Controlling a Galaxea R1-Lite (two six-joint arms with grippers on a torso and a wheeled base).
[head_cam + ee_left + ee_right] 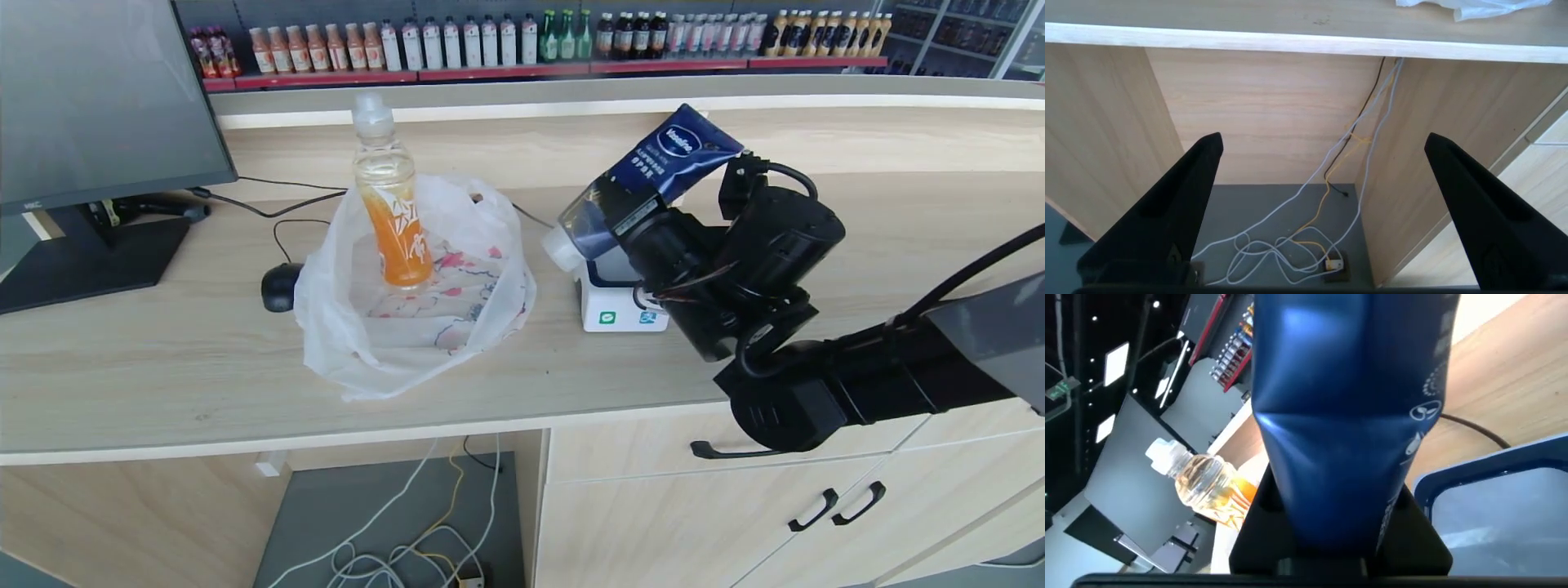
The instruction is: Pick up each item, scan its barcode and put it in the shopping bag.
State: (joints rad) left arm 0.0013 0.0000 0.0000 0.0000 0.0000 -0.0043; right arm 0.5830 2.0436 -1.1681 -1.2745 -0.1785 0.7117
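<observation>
My right gripper is shut on a dark blue tube, held tilted with its white cap down-left, just above the white barcode scanner. In the right wrist view the blue tube runs between the gripper's black fingers, with the scanner's blue-rimmed window beside it. A white plastic shopping bag lies open on the counter left of the scanner, an orange drink bottle standing in it. My left gripper is open in front of the counter's edge, holding nothing.
A monitor on a black stand fills the counter's left end, with a black mouse and cables beside the bag. Loose wires lie on the floor under the counter. Cabinet doors with black handles sit below my right arm.
</observation>
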